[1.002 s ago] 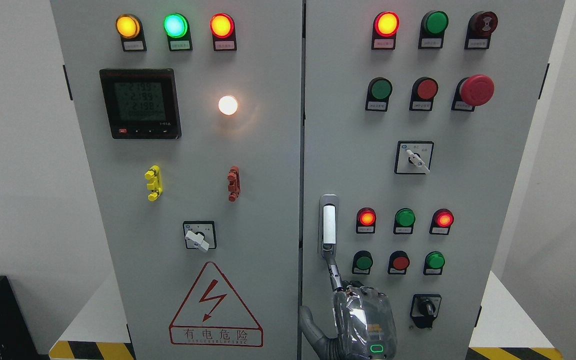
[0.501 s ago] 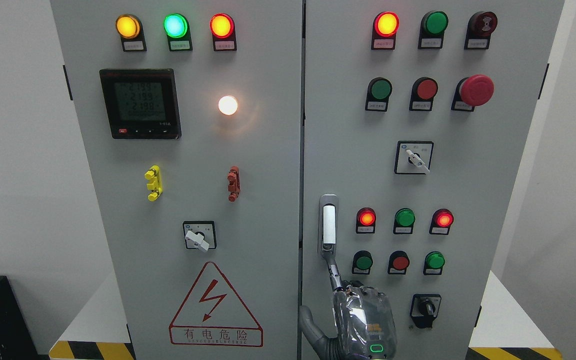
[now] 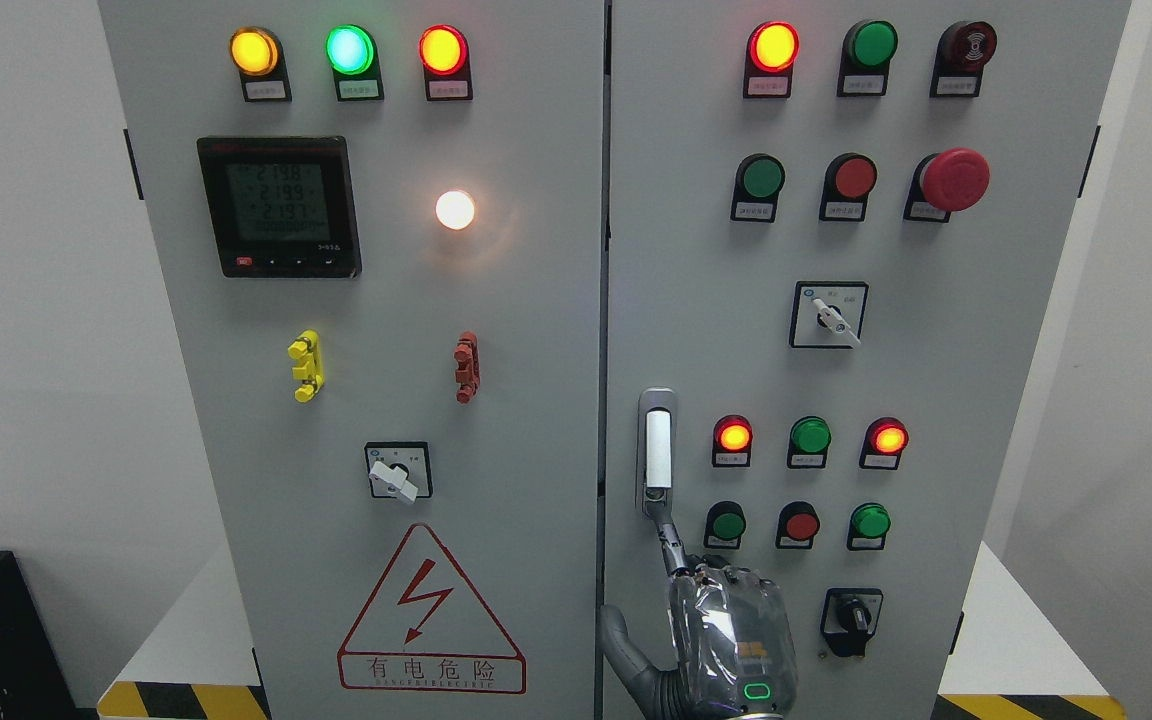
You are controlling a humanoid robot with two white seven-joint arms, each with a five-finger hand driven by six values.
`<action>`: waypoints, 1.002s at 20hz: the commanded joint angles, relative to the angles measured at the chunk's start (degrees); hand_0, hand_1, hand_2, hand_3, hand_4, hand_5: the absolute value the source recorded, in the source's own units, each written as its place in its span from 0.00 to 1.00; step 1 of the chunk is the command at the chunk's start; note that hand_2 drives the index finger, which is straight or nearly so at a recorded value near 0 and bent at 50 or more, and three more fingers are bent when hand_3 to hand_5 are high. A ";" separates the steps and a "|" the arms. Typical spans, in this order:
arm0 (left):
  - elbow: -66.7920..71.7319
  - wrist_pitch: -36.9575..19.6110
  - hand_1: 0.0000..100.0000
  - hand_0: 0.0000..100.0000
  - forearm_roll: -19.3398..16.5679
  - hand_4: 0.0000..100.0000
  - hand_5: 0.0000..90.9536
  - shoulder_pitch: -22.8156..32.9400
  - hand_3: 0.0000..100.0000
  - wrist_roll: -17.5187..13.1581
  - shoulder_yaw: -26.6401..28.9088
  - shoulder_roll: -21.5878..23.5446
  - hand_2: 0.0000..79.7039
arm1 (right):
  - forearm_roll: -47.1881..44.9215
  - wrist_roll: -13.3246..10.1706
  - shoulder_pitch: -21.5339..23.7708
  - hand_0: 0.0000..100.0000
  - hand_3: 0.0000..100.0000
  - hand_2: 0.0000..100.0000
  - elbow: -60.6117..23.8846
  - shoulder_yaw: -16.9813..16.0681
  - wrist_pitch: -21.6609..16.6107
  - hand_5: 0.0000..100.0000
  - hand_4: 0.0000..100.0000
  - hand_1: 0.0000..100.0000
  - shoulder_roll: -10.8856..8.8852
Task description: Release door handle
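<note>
A grey two-door cabinet [image 3: 536,300] fills the head view, and the handle [image 3: 657,450] is mounted upright at the left edge of the right door, just right of the centre seam and left of the two rows of small lamps. One hand [image 3: 726,640] is seen at the bottom edge, right of the middle, below the handle; its arm is cut off by the frame, but it is the right hand. The back of the hand is wrapped in clear film, and a green light is lit near the wrist. One finger [image 3: 671,545] is stretched up to the lower end of the handle and appears to touch it — the remaining fingers are curled at the knuckles, and nothing is grasped. The thumb [image 3: 621,650] is spread to the left, over the seam. On the left door, a meter [image 3: 281,207], a lit white lamp [image 3: 455,210] and a triangular warning sign [image 3: 431,610] are fitted. On the right door, a red mushroom button [image 3: 954,180] is fitted near the top right corner.
</note>
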 commanded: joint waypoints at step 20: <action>0.00 0.21 0.00 0.00 0.00 0.01 0.00 0.00 0.11 -0.05 0.00 0.06 0.05 | -0.28 -0.16 0.33 0.38 0.74 0.22 -3.31 -0.21 -0.14 0.74 0.72 0.28 0.09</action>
